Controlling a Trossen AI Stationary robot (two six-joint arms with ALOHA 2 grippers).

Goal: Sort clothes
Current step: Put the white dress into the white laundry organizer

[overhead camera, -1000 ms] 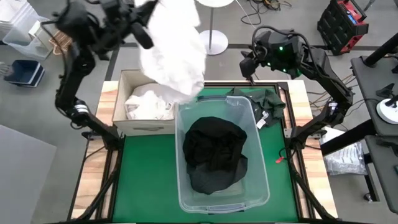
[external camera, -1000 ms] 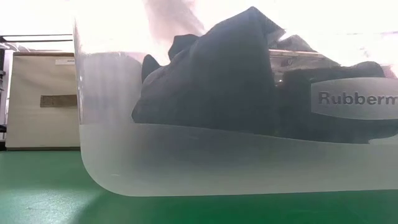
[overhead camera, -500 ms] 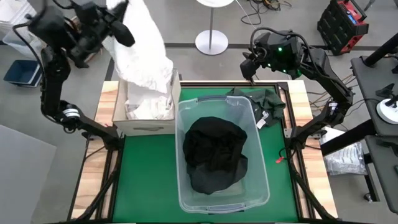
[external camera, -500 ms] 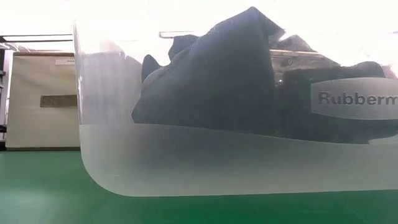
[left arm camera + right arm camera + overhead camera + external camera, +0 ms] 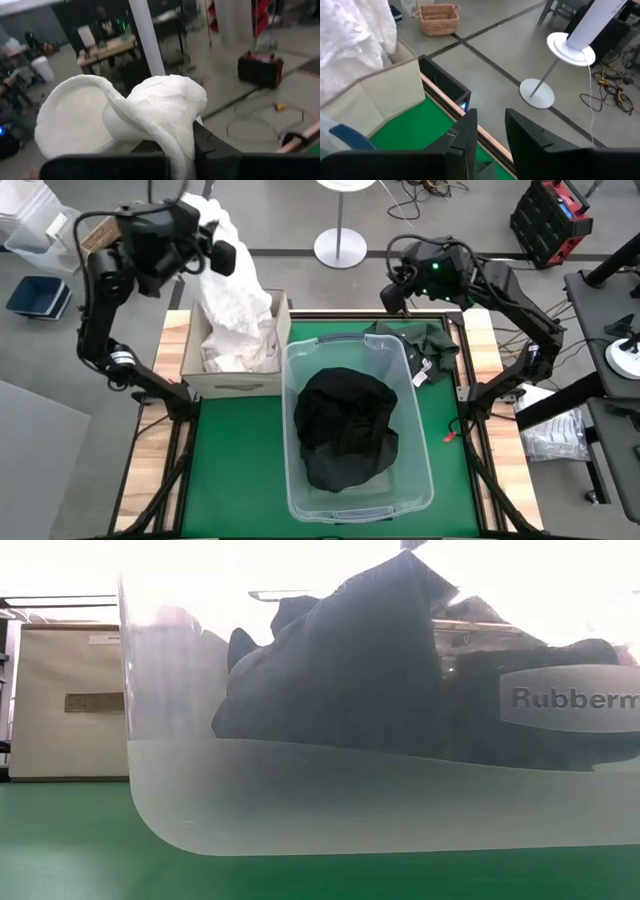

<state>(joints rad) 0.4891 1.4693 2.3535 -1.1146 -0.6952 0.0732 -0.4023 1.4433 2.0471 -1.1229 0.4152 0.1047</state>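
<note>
My left gripper (image 5: 215,242) is up over the beige cardboard box (image 5: 190,375) at the table's far left, shut on a white garment (image 5: 238,295). More white clothes (image 5: 232,352) lie in the box. Black clothes (image 5: 345,430) fill the clear plastic tub (image 5: 415,490) in the middle of the table; the low view shows them through the tub's wall (image 5: 350,670). A dark green garment (image 5: 420,345) lies on the table at the far right. My right gripper (image 5: 392,292) hangs over the table's far edge, open, a narrow gap between its fingers (image 5: 470,132), nothing between them. My left gripper pinches a bunched part of the white garment (image 5: 172,127) between its two fingers; several layers bulge out past them. The fingers come at it about level, from the table's left. The garment hangs below them, and its lower end (image 5: 245,340) reaches into the box.
The tub stands lengthwise on the green mat (image 5: 235,470), right beside the box. Beyond the far edge a white lamp stand (image 5: 338,248) is on the floor, and a woven basket (image 5: 439,19) farther off. Bare mat lies to the tub's left and right.
My left gripper has carried the white garment from above the tub's far rim toward the table's left, over the box, then come down and tipped forward. The garment, which hung wide over the tub's rim, now hangs narrow with its lower end in the box.
</note>
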